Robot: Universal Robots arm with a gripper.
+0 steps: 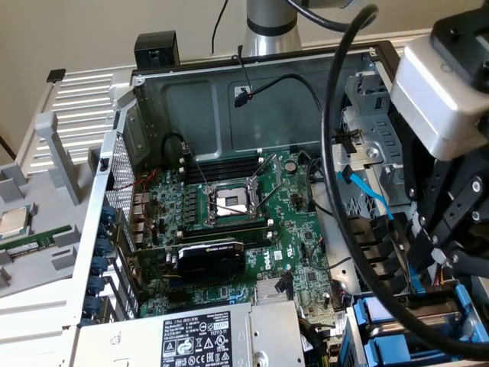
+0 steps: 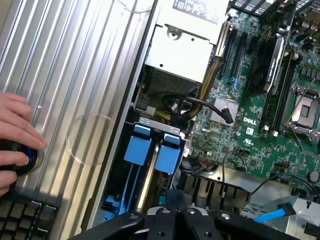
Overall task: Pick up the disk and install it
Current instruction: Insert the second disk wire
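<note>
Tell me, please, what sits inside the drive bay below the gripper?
Two blue carrier frames stand side by side in the bay, below the gripper; the frames cover whatever drives they carry.

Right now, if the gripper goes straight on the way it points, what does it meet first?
Most likely the blue carriers in the drive bay of the computer case: the shut gripper hangs right over them and points down at them. How far above them it hangs cannot be told.

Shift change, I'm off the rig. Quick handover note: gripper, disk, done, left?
Gripper: shut, low at the drive bay in the open PC case, by the blue carriers.
Disk: blue carriers sit upright in the bay; the drive body can't be made out, nor whether the fingers hold one.
Person's hand rests on a round control outside the case.
Done: arm is at the bay.
Left: confirm the disk is seated.
</note>
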